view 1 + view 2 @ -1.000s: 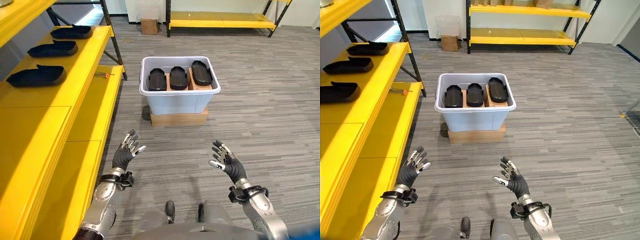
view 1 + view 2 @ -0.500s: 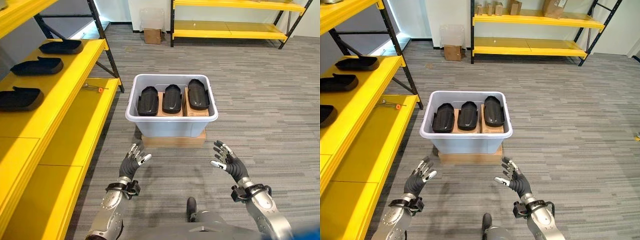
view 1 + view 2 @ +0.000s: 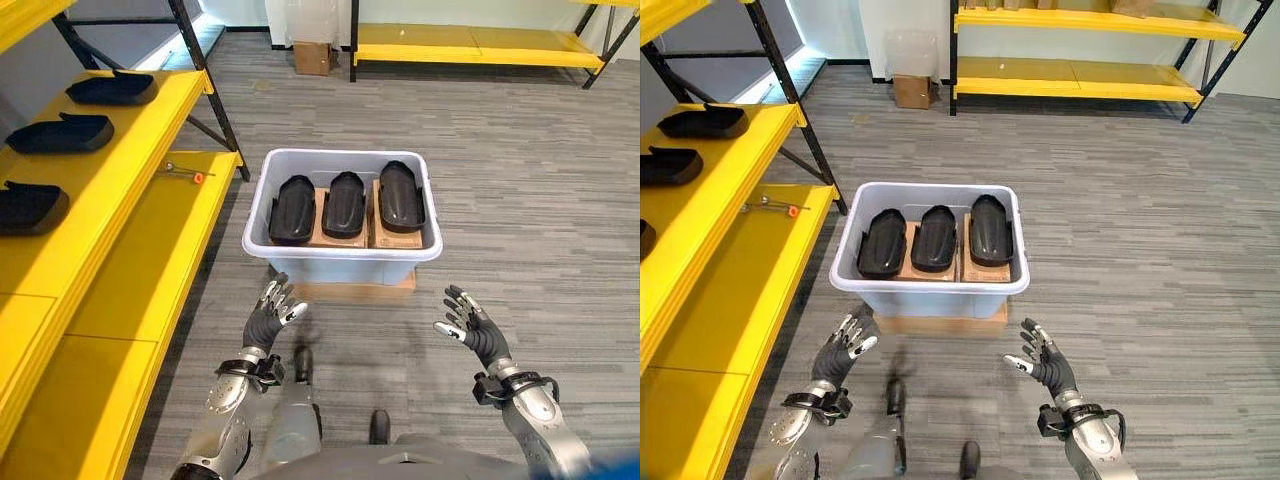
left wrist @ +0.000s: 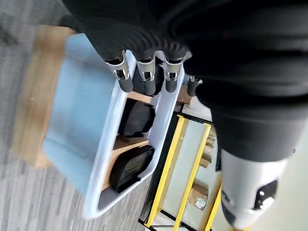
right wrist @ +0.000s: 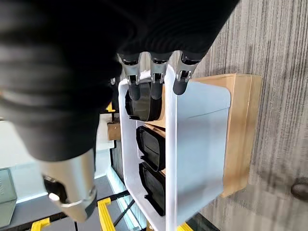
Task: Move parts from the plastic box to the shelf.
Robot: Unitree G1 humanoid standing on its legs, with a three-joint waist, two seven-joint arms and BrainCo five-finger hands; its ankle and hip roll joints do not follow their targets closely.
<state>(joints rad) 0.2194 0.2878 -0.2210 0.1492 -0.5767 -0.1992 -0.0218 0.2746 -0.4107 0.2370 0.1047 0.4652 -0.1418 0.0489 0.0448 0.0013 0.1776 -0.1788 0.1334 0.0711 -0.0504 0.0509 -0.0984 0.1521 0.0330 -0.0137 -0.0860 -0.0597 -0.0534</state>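
Note:
A pale grey plastic box [image 3: 341,268] stands on a flat cardboard box [image 3: 350,292] on the floor ahead of me. Three black moulded parts [image 3: 345,205] lie side by side in it on cardboard. My left hand [image 3: 265,322] hovers open and empty in front of the box's near left corner. My right hand [image 3: 474,333] is open too, short of the near right corner. Three more black parts [image 3: 58,133] rest on the yellow shelf [image 3: 110,190] to my left. The wrist views show the box [image 4: 91,139] past straight fingers [image 5: 154,82].
A lower yellow shelf board [image 3: 150,270] carries a small tool with an orange tip [image 3: 185,174]. Black shelf uprights [image 3: 205,85] stand near the box's far left. A second yellow rack [image 3: 1080,80] and a small carton [image 3: 311,58] stand at the far wall.
The camera has moved closer, so the box now sits nearer and lower in view. Both hands stay open and raised in front of me.

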